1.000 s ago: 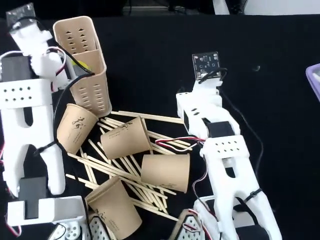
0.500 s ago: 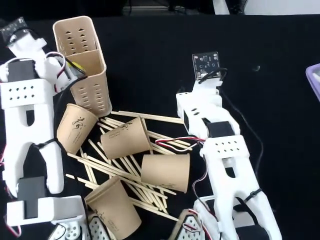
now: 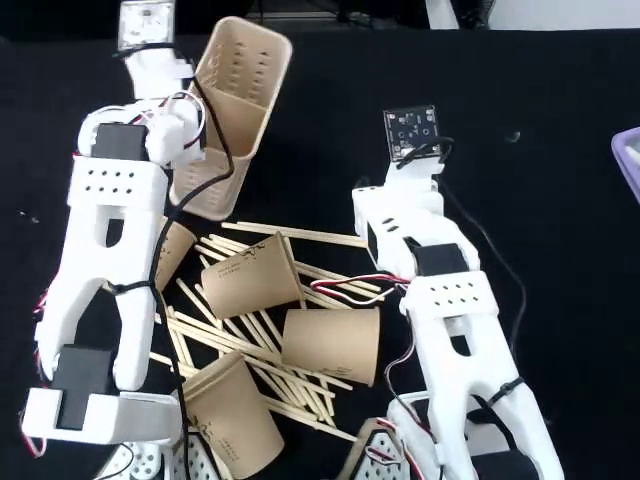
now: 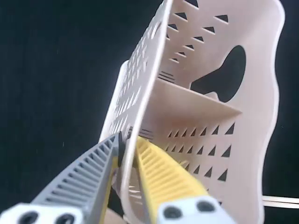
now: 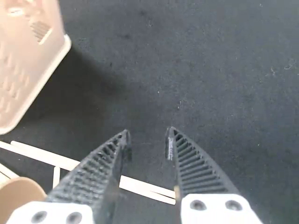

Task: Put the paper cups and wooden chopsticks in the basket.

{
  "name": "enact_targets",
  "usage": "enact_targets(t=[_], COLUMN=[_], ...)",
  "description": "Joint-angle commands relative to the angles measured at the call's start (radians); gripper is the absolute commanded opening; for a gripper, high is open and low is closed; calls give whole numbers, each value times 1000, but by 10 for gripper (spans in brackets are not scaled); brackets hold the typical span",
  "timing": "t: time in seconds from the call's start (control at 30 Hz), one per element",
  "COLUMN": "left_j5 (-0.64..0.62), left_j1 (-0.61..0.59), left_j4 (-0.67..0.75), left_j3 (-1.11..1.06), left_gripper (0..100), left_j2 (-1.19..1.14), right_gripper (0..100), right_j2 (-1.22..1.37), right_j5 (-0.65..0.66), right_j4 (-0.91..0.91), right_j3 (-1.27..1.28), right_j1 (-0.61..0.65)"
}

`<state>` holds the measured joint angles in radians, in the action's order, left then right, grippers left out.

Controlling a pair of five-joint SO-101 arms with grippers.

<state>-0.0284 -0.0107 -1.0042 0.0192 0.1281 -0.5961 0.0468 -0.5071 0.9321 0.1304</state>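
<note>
The beige perforated basket [image 3: 232, 110] is tilted off the table at the back left, its open end toward the far side. My left gripper [image 4: 122, 140] is shut on the basket's [image 4: 205, 107] side wall, one finger inside and one outside. Three paper cups [image 3: 250, 276] [image 3: 332, 345] [image 3: 232, 415] lie on their sides on a scatter of wooden chopsticks [image 3: 270, 350]; another cup [image 3: 176, 250] is half hidden under the left arm. My right gripper [image 5: 147, 137] hovers open over bare black table, with a chopstick [image 5: 140, 186] just behind its tips.
The right arm [image 3: 440, 290] stretches along the right side of the pile. A purple object [image 3: 628, 160] pokes in at the right edge. Black tabletop [image 3: 520, 220] lies free to the right and at the back.
The left arm has swung right and toward the back, carrying the basket with it. The basket has gone from standing at the far left to tilted. The right arm has kept still.
</note>
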Motion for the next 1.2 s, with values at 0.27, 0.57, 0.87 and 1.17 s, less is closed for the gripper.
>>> enact_targets(t=[0.27,0.57,0.87,1.17], left_j5=[-147,-341,-483,-485], left_j1=[-31,-85,-87,-99], left_j4=[25,-256,-400,-384], left_j3=[35,206,237,239], left_gripper=[283,273,291,275], left_j2=[34,89,29,-101], right_gripper=[134,134,134,134], right_j2=[4,5,5,5], right_j5=[8,8,8,8], right_j4=[26,87,86,86], right_j3=[-5,24,25,25], right_j1=[-8,-8,-8,-8])
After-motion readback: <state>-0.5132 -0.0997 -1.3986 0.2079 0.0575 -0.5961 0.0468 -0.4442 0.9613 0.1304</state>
